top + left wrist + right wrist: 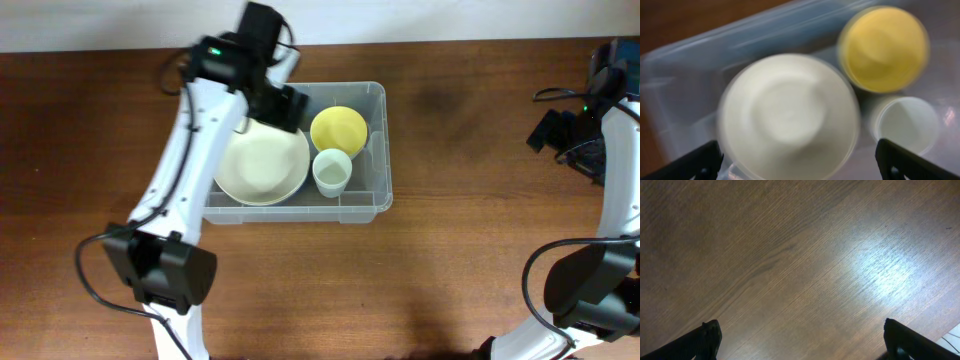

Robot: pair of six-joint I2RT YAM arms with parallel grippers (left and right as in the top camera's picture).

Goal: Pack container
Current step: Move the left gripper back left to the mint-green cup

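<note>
The dark brown wooden counter [460, 250] bears the container [300, 213], a clear plastic bin resting flat on it directly below the left jaws. Below the right jaws the counter shows slanting wood grain and a bright patch of glare, well apart from the container.

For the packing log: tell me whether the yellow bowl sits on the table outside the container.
No, the yellow bowl sits inside the clear container, next to the white cup.
</note>
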